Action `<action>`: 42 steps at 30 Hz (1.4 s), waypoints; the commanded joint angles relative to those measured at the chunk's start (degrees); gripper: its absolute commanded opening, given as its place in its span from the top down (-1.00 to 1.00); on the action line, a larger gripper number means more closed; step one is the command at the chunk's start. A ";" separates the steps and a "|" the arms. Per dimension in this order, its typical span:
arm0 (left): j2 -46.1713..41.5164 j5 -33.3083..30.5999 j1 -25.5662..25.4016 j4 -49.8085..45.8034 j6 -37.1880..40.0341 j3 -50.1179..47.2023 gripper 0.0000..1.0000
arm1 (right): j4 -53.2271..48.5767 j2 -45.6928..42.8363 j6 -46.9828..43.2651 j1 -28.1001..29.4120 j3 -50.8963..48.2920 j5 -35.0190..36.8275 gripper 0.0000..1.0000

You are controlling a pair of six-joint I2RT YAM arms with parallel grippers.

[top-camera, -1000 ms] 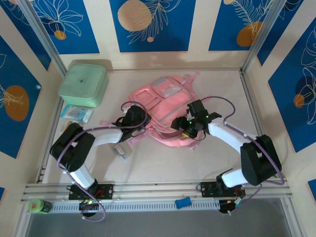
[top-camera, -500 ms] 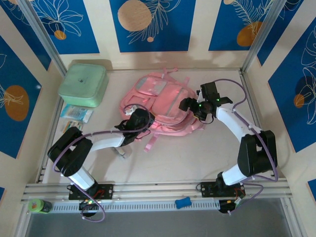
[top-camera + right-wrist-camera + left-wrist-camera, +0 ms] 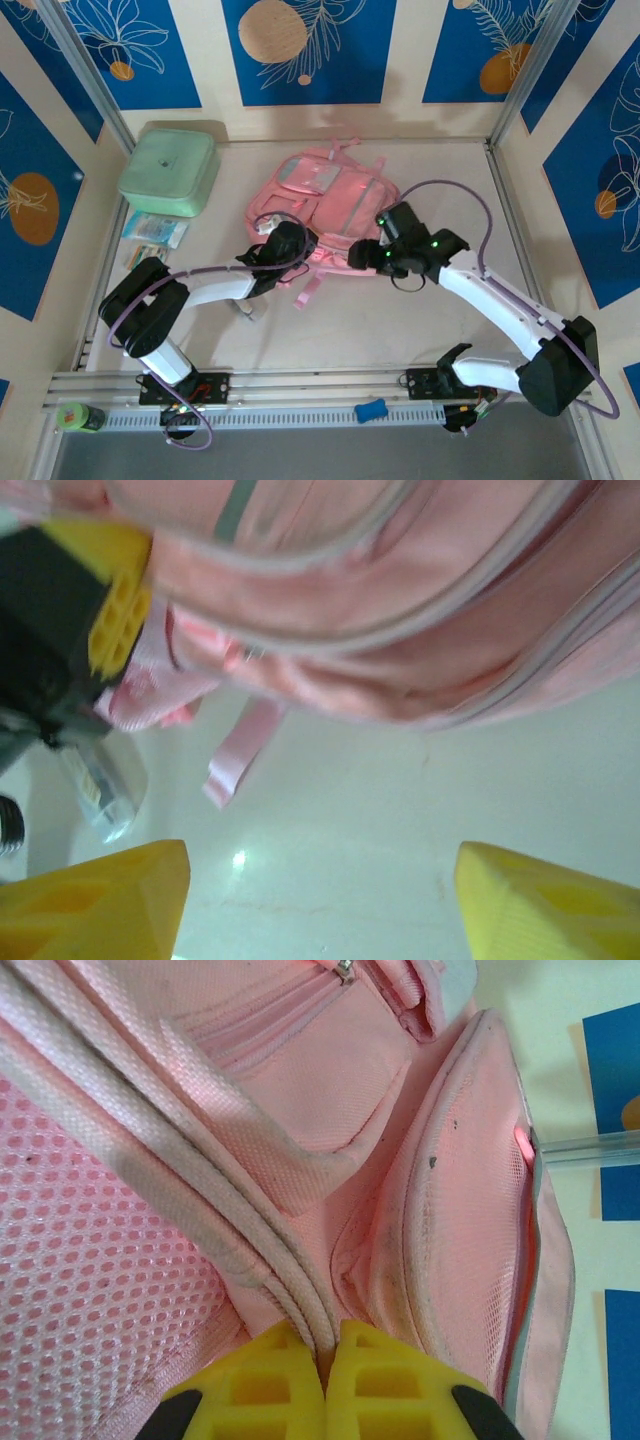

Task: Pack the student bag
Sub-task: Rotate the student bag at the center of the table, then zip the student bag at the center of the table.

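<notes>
Pink student bag (image 3: 300, 1110) seam is pinched by the left gripper (image 3: 325, 1352); the right gripper (image 3: 320, 885) gapes empty. Pulling could slip it free.

light: bright, even | shadows: soft | right wrist: blurred | left wrist: sharp

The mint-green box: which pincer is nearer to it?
Left. The left pincer, shut on the student bag's edge, sits right of the box; the right pincer is farther right, across the bag.
</notes>
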 commanded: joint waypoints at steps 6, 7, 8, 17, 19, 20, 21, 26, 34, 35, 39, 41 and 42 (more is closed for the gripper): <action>0.51 1.84 -2.67 6.82 -0.07 3.22 1.00 | 10.96 7.24 13.01 9.47 -0.32 9.81 0.00; 0.50 1.89 -2.67 6.72 0.14 3.32 1.00 | 12.16 8.36 13.95 9.43 -0.22 10.10 0.07; 0.42 1.94 -2.65 6.42 0.16 3.42 1.00 | 13.33 9.39 14.72 9.34 -0.08 10.65 0.13; 0.41 1.82 -2.67 7.24 -0.25 2.80 1.00 | 19.49 16.14 25.64 10.03 0.47 15.34 0.30; 0.42 1.89 -2.68 7.40 -0.34 2.74 1.00 | 18.84 18.05 27.39 10.13 1.49 16.93 0.30; 0.42 2.00 -2.68 7.38 -0.38 2.74 1.00 | 17.93 18.92 28.55 10.04 2.01 17.73 0.30; 0.42 2.07 -2.67 7.40 -0.21 2.87 1.00 | 17.71 19.52 29.10 10.13 2.40 18.45 0.30; 0.85 2.85 -2.67 7.68 -0.28 3.33 1.00 | 21.04 21.68 30.33 10.62 2.73 22.29 0.33; 0.38 2.35 -2.51 7.89 0.02 2.57 1.00 | 15.20 24.57 30.59 10.18 6.60 24.64 0.40; 0.25 2.12 -2.42 7.81 0.25 2.54 1.00 | 14.41 24.30 30.60 10.19 6.31 24.77 0.44; -0.16 2.07 -1.72 6.84 1.12 2.41 1.00 | 10.75 22.87 29.66 10.13 5.13 24.39 0.60; -0.31 2.09 -1.31 6.77 1.36 2.11 1.00 | 9.42 21.40 28.53 10.20 3.79 24.57 0.70; -0.37 2.12 -1.20 6.91 1.41 1.94 1.00 | 9.08 20.63 27.75 10.22 3.15 24.60 0.73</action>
